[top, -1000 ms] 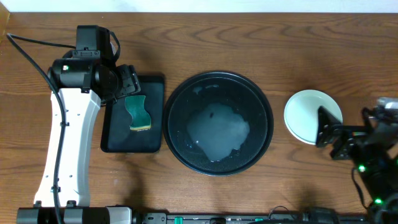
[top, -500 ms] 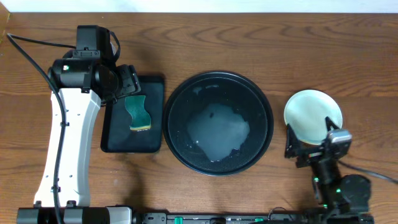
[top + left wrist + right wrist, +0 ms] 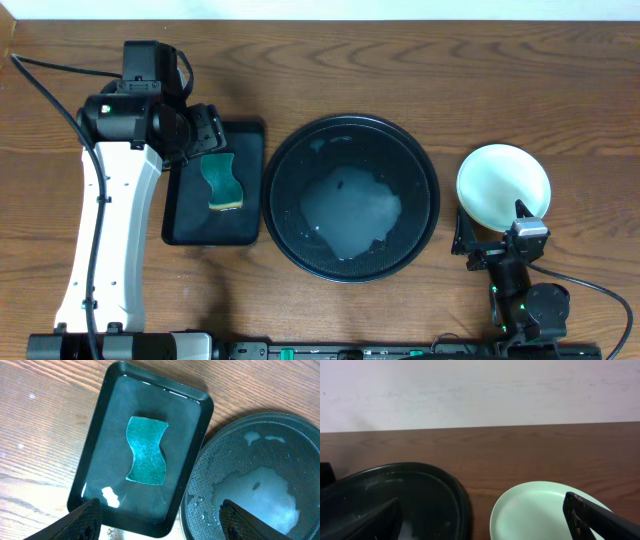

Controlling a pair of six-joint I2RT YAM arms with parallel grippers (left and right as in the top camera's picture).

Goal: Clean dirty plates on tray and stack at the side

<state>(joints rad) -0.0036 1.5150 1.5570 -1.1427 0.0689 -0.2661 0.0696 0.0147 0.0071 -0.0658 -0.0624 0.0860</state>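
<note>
One pale mint plate (image 3: 503, 185) lies on the table right of the round black tray (image 3: 283, 160); I cannot tell whether other plates lie under it. It also shows in the right wrist view (image 3: 540, 510). The tray holds a pale foamy puddle (image 3: 350, 210) and no plate that I can see. My right gripper (image 3: 490, 243) is open and empty, well above the table at the plate's near edge; its fingers (image 3: 485, 530) span the tray's rim and the plate. My left gripper (image 3: 205, 135) is open and empty above the green sponge (image 3: 146, 450).
A smaller black rectangular tray (image 3: 185, 225), wet inside, holds the sponge, left of the round tray (image 3: 200, 485). The left arm's white link (image 3: 105, 230) runs along the table's left side. A pale wall (image 3: 480, 390) stands behind the table.
My right arm has swung in from the right edge to the front of the plate, its gripper now facing the back. The left arm and the sponge have not moved.
</note>
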